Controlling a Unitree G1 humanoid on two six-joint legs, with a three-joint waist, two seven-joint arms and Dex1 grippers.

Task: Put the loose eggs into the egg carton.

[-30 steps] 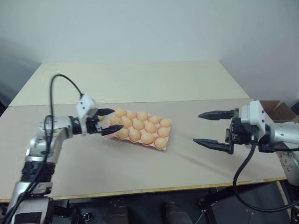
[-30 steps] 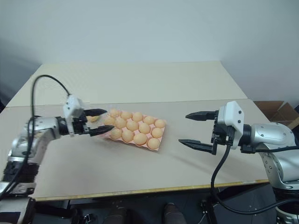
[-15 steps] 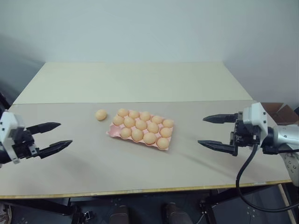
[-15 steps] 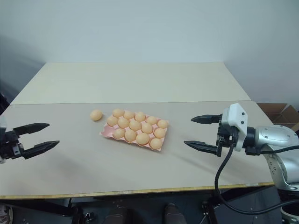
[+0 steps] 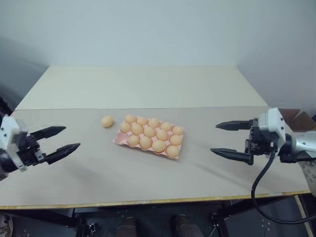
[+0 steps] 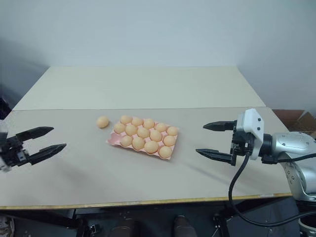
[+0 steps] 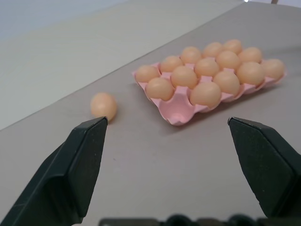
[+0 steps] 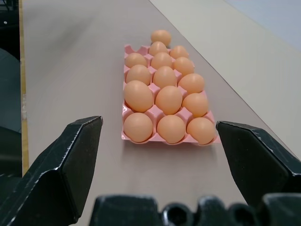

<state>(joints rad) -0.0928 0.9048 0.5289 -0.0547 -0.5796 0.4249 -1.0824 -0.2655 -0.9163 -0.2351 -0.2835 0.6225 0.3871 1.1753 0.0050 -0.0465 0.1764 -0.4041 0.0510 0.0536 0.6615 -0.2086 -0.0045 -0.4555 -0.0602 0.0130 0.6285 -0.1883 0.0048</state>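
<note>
- The egg carton (image 5: 148, 138) lay flat near the middle of the table (image 5: 148, 89), set at a slight angle, presumably so that either arm could reach it.
- Eggs sat in all but one of its cups; the empty cup, seen in the left wrist view, was at the near corner on the robot's left (image 7: 175, 111).
- One loose egg (image 5: 107, 121) rested on the table just beside the carton's far left corner, apart from it. It was judged the last egg left to place, and the empty cup its likely destination.
- The left gripper (image 5: 56, 140) was held out near the table's left edge, well apart from the loose egg, roughly level and pointing toward the carton, fingers spread wide and holding nothing.
- The right gripper (image 5: 230, 139) hung to the right of the carton, well clear of it, roughly level and aimed leftward, fingers likewise spread wide and empty.
- Both wrist views looked between parted fingers toward the carton.
</note>
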